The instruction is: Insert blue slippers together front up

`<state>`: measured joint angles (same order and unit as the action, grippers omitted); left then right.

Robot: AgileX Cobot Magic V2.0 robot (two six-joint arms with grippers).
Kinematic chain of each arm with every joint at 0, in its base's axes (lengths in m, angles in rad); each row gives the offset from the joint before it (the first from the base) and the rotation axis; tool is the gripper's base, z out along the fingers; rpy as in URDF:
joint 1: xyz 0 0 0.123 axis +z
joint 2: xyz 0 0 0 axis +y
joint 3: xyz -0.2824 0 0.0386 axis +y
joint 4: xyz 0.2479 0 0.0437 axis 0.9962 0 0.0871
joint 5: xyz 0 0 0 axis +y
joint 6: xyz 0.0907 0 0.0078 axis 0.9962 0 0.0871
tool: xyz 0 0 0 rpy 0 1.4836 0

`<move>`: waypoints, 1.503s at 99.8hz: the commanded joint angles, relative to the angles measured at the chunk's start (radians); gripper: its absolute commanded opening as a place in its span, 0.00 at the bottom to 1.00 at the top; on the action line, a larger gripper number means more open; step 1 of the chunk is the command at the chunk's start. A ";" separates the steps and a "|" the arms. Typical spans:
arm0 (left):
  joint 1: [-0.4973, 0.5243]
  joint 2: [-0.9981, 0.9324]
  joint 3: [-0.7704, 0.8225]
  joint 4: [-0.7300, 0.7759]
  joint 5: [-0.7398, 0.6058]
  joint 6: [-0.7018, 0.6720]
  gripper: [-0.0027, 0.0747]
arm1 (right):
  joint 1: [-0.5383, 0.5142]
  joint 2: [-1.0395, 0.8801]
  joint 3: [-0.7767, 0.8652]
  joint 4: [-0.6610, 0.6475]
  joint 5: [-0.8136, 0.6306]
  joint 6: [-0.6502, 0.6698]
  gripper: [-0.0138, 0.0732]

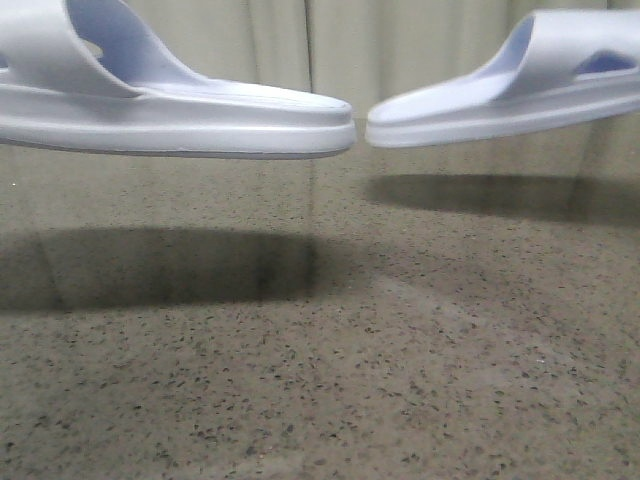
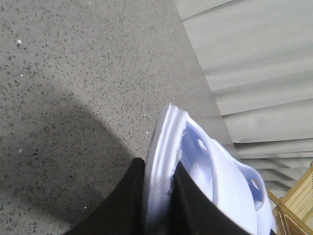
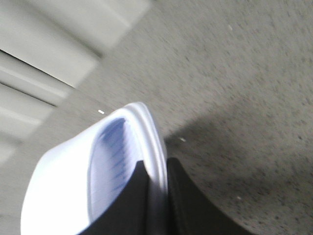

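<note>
Both blue slippers, the left one and the right one, are coloured a very pale blue, almost white, with a deeper blue shown inside the straps. Fine ribbing is seen on a footbed, though it is blurred. The table is speckled grey-brown with black flecks. The fingers are black. The backdrop is pale greenish-white, perhaps pleated.

Test-bench setting, likely lab: speckled stone-look tabletop, pale curtain at far side, wooden frame beyond.
</note>
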<state>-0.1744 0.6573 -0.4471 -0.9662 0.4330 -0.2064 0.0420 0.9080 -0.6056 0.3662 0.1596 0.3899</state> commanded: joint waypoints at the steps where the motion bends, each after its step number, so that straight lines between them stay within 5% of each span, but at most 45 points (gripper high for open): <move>1: -0.009 -0.002 -0.037 -0.040 -0.042 0.002 0.06 | 0.000 -0.072 -0.026 0.023 -0.090 -0.003 0.04; 53: -0.009 0.008 -0.037 -0.059 -0.038 0.002 0.06 | 0.000 -0.281 -0.026 0.194 0.167 -0.007 0.04; 84: -0.009 0.060 -0.037 -0.108 -0.021 0.007 0.06 | 0.000 -0.284 -0.026 0.434 0.290 -0.247 0.04; 150: -0.009 0.181 -0.041 -0.540 0.148 0.432 0.06 | 0.000 -0.262 -0.026 0.500 0.386 -0.319 0.04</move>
<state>-0.1744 0.8241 -0.4487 -1.4162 0.5458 0.1751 0.0420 0.6307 -0.6056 0.8178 0.5756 0.1000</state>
